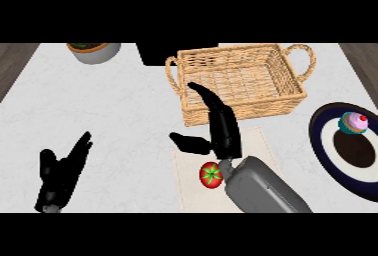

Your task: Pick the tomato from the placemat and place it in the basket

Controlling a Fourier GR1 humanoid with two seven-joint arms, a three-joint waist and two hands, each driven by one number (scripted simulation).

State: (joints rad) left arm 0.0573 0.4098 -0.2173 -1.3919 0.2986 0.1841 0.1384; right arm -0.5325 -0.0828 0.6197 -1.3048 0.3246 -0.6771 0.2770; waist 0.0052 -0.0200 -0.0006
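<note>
Head view looks steeply down on the counter (111, 110). At about 6 o'clock from the centre lies the tomato (211, 175), red with a green star of leaves on top, resting on the pale placemat (262, 145). The fruit sits near the lower part of the mat, touching or almost touching the grey wrist of the right arm, so nothing has lifted it yet.

The right hand (221, 132) is above the mat, its fingers curved and pointing toward about 11 o'clock, the thumb spread out toward 9 o'clock — it is open and pinches nothing. The tips reach the near wall of the wicker basket (240, 80), which stands at about 1 o'clock from the centre, handles at both ends. In my judgement the hand lies beyond the tomato, so it must be drawn back toward the fruit before it can close on it.

The left hand (63, 172) shows at 8 o'clock, fingers straight and relaxed, resting.

At 3 o'clock a dark plate (328, 150) carries a cupcake (354, 122) with pink icing — it is well apart from the mat. At 11 o'clock stands a grey pot (94, 51), partly cut by the edge.

No brand, label or writing can be read anywhere.
</note>
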